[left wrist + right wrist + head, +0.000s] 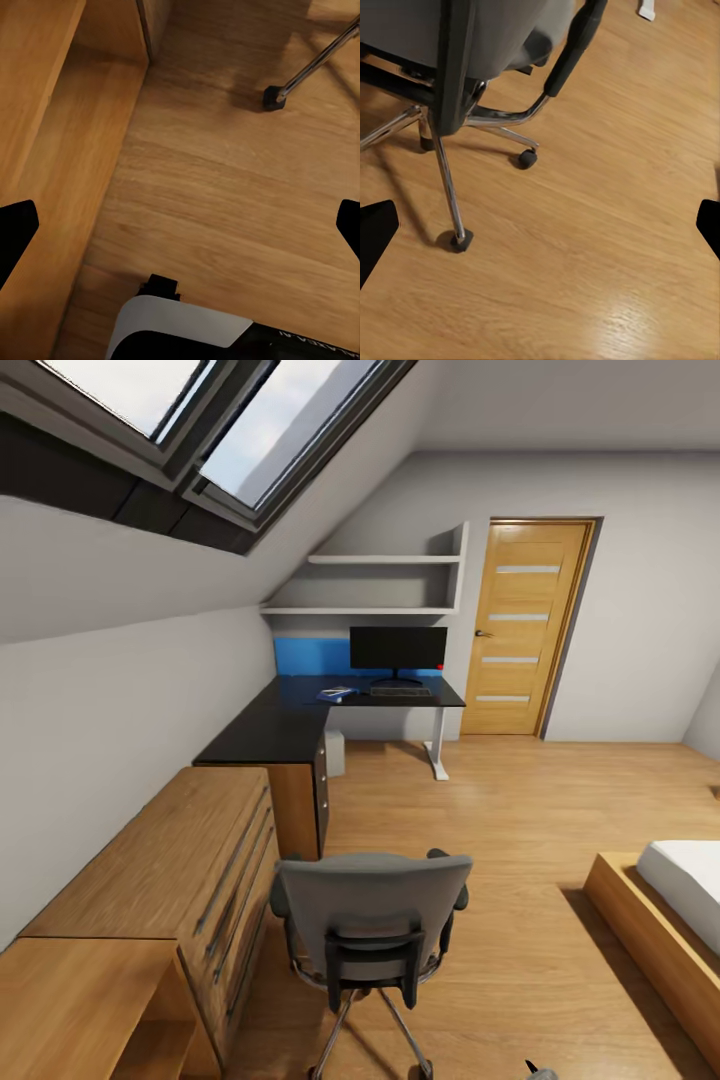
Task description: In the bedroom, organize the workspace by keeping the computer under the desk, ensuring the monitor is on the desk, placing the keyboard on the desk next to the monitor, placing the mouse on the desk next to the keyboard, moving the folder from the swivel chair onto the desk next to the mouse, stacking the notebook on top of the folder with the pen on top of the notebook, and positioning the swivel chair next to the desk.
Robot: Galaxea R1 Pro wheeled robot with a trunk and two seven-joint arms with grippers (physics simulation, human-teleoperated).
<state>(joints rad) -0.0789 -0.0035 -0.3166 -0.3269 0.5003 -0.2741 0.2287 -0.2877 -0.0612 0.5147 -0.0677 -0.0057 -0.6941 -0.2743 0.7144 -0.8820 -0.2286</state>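
The left claw (180, 225) hangs over bare wooden floor (225, 187), its two dark fingertips (15, 232) at opposite edges of the left wrist view, spread wide with nothing between them. Beside it runs the side of a low wooden cabinet (45, 112), and one chrome chair leg with a black caster (274, 97) reaches in near the far corner.

The right claw (540, 229) is likewise spread wide and empty, its fingertips (376, 229) far apart above the floor. Just beyond it stands the swivel chair (472, 52), seen from low down: grey seat back, black armrest, chrome legs ending in black casters.

In the head view the swivel chair (370, 920) stands in the foreground with its back to the camera, beside a long wooden chest of drawers (190, 860) along the left wall. Whether anything lies on its seat cannot be told, since the backrest hides it. Well beyond, in the corner under the sloped ceiling, sits the dark L-shaped worktop (300, 715). The monitor (398, 650) stands upright on it, with the keyboard (400, 691) just in front. A small blue item (336, 694) lies near the keyboard; it is too small to identify. A pale box (336, 752) stands under the worktop. Two shelves (380, 585) hang above, a wooden door (525, 625) stands shut nearby, and a bed (680, 900) corner shows.
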